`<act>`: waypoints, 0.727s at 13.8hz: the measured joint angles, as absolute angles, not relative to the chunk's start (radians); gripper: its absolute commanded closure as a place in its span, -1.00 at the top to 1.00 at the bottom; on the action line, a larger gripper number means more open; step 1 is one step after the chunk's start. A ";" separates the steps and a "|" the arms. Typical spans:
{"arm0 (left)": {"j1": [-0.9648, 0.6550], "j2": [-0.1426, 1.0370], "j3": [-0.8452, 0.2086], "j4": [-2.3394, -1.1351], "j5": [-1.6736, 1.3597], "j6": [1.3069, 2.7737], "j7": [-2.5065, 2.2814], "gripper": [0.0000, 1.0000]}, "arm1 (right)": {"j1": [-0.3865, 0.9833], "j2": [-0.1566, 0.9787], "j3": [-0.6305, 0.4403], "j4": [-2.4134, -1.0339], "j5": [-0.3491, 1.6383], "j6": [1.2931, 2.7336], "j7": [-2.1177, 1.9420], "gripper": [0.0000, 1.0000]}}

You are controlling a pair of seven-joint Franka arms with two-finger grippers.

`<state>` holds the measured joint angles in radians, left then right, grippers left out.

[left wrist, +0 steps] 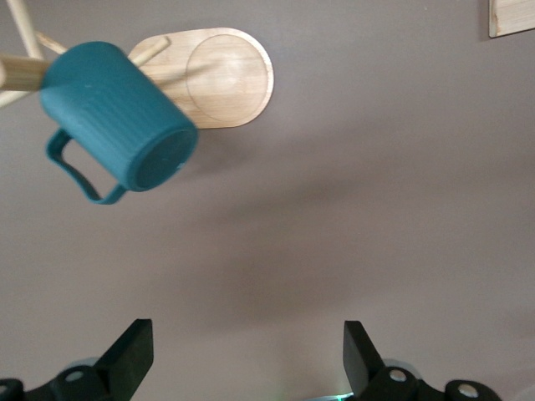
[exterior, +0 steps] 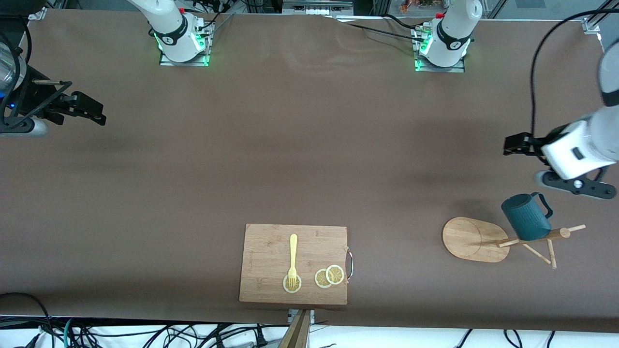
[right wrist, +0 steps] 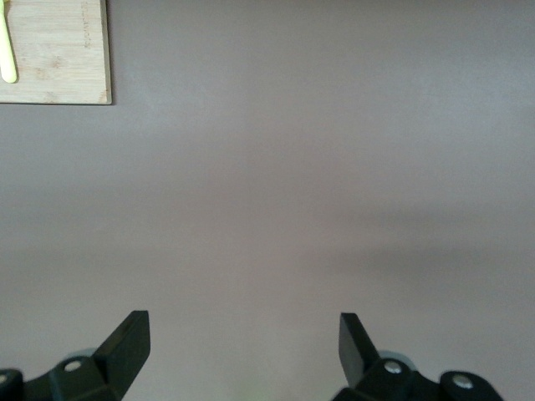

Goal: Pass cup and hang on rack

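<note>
The teal cup [exterior: 526, 216] hangs on the bamboo rack [exterior: 476, 239] near the top of its post, bottom outward and handle to one side. The rack stands on its oval base at the left arm's end of the table. In the left wrist view the cup [left wrist: 117, 113] shows in front of the rack's base [left wrist: 226, 79]. My left gripper [exterior: 513, 145] is open and empty in the air, apart from the cup, over bare table [left wrist: 247, 338]. My right gripper [exterior: 92, 110] is open and empty over the right arm's end of the table [right wrist: 242, 330].
A rectangular wooden cutting board [exterior: 293, 263] lies near the table's front edge at the middle. It carries a yellow fork [exterior: 293, 256] and lemon slices [exterior: 329, 276]. A corner of the board shows in each wrist view [left wrist: 512, 17] [right wrist: 54, 50].
</note>
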<state>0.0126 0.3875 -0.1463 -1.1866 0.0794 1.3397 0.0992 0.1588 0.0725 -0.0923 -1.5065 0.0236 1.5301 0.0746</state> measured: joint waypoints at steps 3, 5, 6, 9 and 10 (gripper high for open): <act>0.004 0.385 -0.145 -1.210 0.080 1.354 0.087 1.00 | 0.159 0.073 -0.093 -1.506 0.024 1.528 0.075 1.00; 0.003 0.383 -0.144 -1.226 0.080 1.398 0.087 1.00 | 0.158 0.073 -0.098 -1.506 0.024 1.495 0.075 1.00; -0.001 0.372 -0.144 -1.240 0.080 1.429 0.086 1.00 | 0.157 0.073 -0.102 -1.506 0.024 1.466 0.076 1.00; -0.013 0.271 -0.111 -1.358 0.069 1.531 0.081 1.00 | 0.152 0.074 -0.111 -1.506 0.024 1.416 0.076 1.00; -0.013 0.213 -0.100 -1.438 0.055 1.604 0.077 1.00 | 0.150 0.076 -0.115 -1.506 0.024 1.402 0.076 1.00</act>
<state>-0.0129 0.2134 -0.1002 -1.4383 0.0555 1.6039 0.0767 0.1502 0.0755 -0.1147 -1.5065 0.0236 1.4024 0.0759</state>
